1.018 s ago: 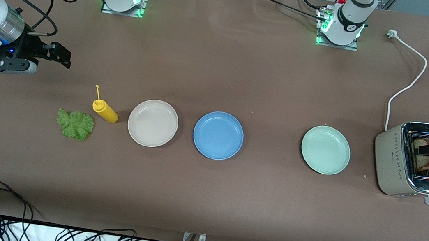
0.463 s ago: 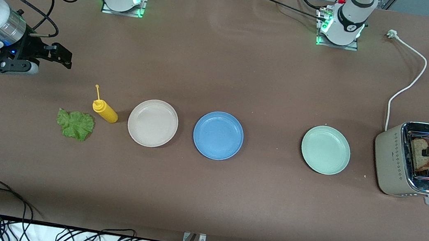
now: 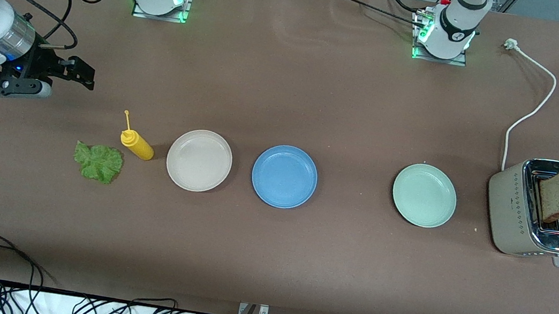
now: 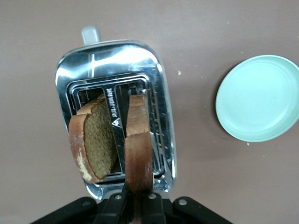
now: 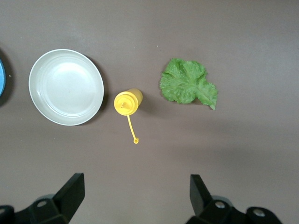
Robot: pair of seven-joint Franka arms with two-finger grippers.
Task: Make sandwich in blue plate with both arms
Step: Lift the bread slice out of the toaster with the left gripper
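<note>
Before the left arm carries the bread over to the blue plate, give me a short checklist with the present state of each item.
1. Left tool shut on the brown wholegrain bread slice: ok.
2. Held slice out of the shiny silver toaster: not ok, its lower part is in the slot.
3. Second brown bread slice undisturbed: ok, it leans in the other slot.
4. Round medium-blue plate ready to receive: ok, nothing lies on it.
5. Pale mint-green plate between the toaster and the blue plate: ok, it lies flat and low.
6. Right tool: ok, open above the table near the yellow squeeze bottle and the ruffled green lettuce leaf, waiting.
</note>
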